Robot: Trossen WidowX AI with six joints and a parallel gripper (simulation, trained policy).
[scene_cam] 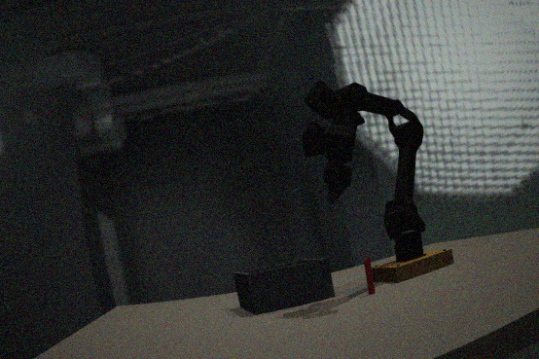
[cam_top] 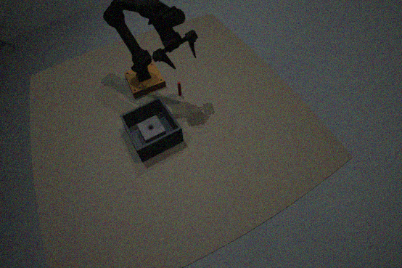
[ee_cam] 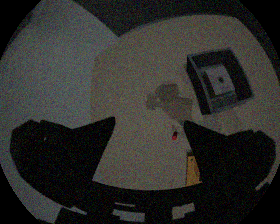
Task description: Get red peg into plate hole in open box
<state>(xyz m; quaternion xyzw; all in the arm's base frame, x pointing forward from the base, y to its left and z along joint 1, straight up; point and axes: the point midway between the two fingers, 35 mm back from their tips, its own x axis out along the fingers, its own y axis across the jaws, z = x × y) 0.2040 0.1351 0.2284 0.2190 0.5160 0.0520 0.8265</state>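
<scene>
The pale tan, flat counter [cam_top: 232,169] [scene_cam: 195,329] [ee_cam: 126,75] stood in a dim room. Near the open dark-grey square box [cam_top: 161,148] [scene_cam: 287,287] [ee_cam: 207,95], outside it, the slim red peg [cam_top: 179,88] [scene_cam: 370,276] [ee_cam: 174,135] stood on end, its long axis seemingly vertical, though the grain blurred it. Higher than the box, the black two-fingered gripper [cam_top: 185,63] [scene_cam: 335,199] [ee_cam: 150,122] hung with fingers wide apart, holding nothing.

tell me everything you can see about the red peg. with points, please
The red peg [cam_top: 179,88] [scene_cam: 370,276] [ee_cam: 175,135] is a slim, straight, plain rod, a single piece as far as shows; its material can't be told in this dim, grainy light. It stands upright on the tabletop [cam_top: 254,155] [scene_cam: 195,329] [ee_cam: 126,75], outside the open box [cam_top: 162,146] [scene_cam: 287,287] [ee_cam: 203,97] and near a corner of the orange base plate [cam_top: 160,79] [scene_cam: 440,258] [ee_cam: 192,172]. Nothing but the tabletop appears to touch it.
</scene>
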